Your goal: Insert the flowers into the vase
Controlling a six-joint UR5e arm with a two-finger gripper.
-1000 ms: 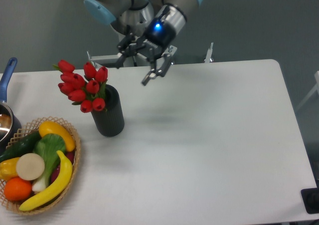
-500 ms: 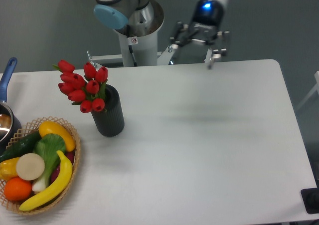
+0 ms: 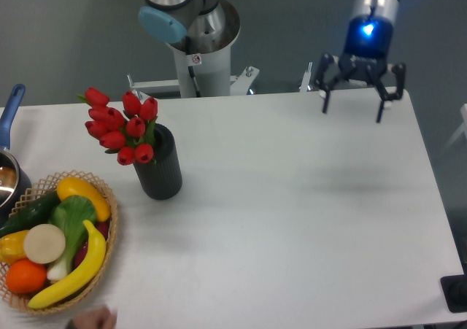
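Broadly, the white counter (image 3: 292, 219) fills the view. Above its far right edge hangs the claw (image 3: 352, 111), fingers spread wide and holding nothing, a blue light glowing on its wrist. At the near left corner sits a wicker basket (image 3: 106, 260) of fruit and vegetables. Just beyond it the dark ribbed vase (image 3: 160, 167) stands upright, the red flowers (image 3: 118, 127) in its mouth, leaning left.

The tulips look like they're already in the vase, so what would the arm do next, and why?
Probably nothing more than pull back and stop. The flowers already stand in the vase, leaning left, and the gripper hangs open and empty above the table's far right corner, well away from them. Nothing visible calls for another grasp.
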